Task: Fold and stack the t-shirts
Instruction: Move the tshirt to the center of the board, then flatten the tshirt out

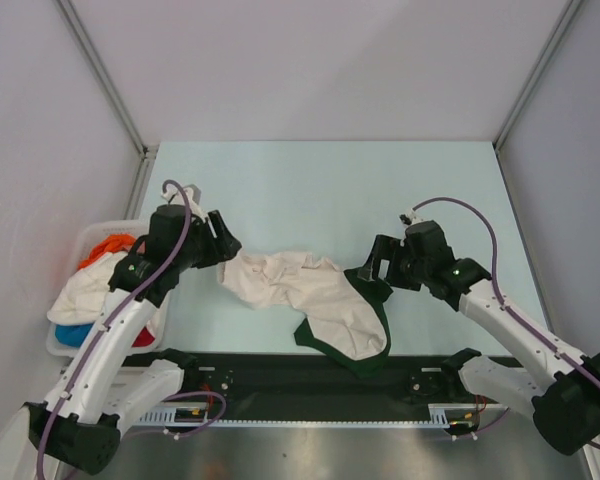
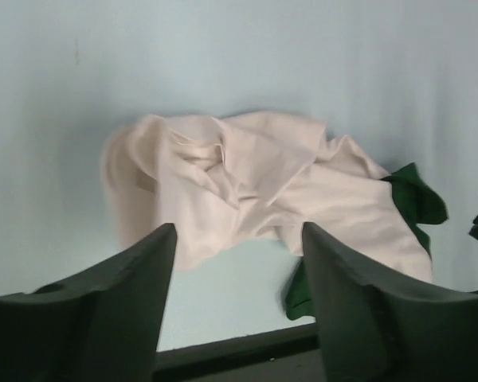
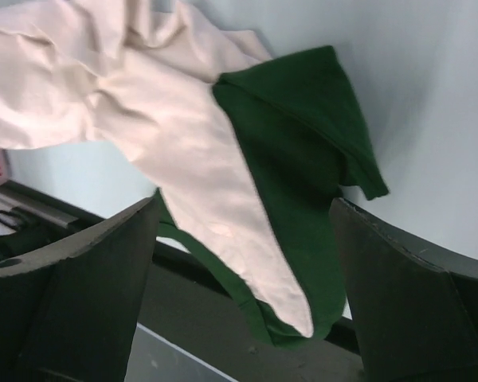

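A cream-white t-shirt with dark green sleeves (image 1: 310, 295) lies crumpled on the pale table near its front edge, one green part hanging over the black rail. It also shows in the left wrist view (image 2: 247, 183) and the right wrist view (image 3: 183, 135). My left gripper (image 1: 223, 243) is open and empty, just left of the shirt's left end. My right gripper (image 1: 372, 268) is open and empty, above the green sleeve (image 3: 303, 143) at the shirt's right end. More t-shirts, white (image 1: 88, 290), orange (image 1: 108, 245), blue and red, lie in the basket.
A white plastic basket (image 1: 65, 345) stands at the table's left edge beside the left arm. A black rail (image 1: 280, 375) runs along the table's front edge. Grey walls close in the table on the left, back and right.
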Robot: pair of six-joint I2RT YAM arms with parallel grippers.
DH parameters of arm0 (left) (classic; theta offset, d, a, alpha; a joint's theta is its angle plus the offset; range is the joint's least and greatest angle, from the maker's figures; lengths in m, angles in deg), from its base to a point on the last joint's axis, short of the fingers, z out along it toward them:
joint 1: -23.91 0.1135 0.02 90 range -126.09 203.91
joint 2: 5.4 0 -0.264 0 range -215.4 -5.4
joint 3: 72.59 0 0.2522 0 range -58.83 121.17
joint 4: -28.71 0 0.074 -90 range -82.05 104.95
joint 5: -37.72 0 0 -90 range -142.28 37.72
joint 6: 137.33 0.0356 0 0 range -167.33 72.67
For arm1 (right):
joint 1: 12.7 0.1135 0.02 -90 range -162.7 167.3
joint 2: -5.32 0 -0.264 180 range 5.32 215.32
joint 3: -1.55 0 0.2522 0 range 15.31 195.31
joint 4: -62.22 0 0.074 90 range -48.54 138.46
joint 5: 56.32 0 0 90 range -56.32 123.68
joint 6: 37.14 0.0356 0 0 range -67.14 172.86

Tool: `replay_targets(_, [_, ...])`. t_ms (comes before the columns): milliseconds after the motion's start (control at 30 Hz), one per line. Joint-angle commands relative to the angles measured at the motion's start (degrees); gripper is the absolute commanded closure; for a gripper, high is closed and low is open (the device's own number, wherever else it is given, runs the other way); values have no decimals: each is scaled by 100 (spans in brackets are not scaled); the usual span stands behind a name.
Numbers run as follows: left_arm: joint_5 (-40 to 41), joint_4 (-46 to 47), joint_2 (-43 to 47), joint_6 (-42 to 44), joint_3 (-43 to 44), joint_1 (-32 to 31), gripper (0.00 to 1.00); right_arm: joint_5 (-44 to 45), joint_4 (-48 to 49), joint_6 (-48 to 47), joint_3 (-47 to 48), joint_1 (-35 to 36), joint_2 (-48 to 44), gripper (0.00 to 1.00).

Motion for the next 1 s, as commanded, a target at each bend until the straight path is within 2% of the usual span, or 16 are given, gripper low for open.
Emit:
replay_targets(0, [612, -157, 141, 192, -151, 0, 27, 360, 522, 223, -252, -135, 98, 8])
replay_targets(67, [701, -210, -8, 183, -151, -149, 14, 351, 594, 162, -323, -276, 360, 11])
replay_targets(100, [675, -192, -122, 149, -160, -245, 14, 360, 612, 118, -323, -302, 501, 12])
replay_targets(233, [745, 526, -999, -45, -213, -1385, 16, 561, 656, -101, -323, -355, 959, 22])
replay_targets(267, [754, 668, -1576, -45, -213, -1519, 20, 605, 656, -163, -323, -364, 1011, 24])
replay_targets(333, [841, 1027, -2124, 24, -99, -1809, 26, 719, 656, -233, -349, -373, 1073, 24])
replay_targets(367, [964, 1108, -2344, 51, -20, -1880, 32, 859, 656, -242, -376, -381, 1073, 28])
replay_targets(500, [1325, 1293, -3520, 288, 541, -1978, 33, 782, 813, -365, -525, -504, 1012, 37])
replay_targets(667, [1326, 1451, -3981, 350, 561, -2013, 33, 492, 1033, -392, -736, -470, 950, 37])
replay_targets(733, [1352, 1486, -4173, 324, 552, -2004, 36, 483, 1113, -409, -771, -478, 985, 36])
replay_targets(867, [1597, 1478, -4420, 342, 613, -2004, 48, 492, 1227, -471, -789, -478, 1082, 38])
replay_targets(933, [1799, 1417, -4482, 376, 709, -1995, 55, 562, 1315, -488, -789, -487, 1152, 42])
replay_targets(967, [1878, 1381, -4526, 394, 754, -2004, 63, 605, 1341, -497, -780, -496, 1170, 51])
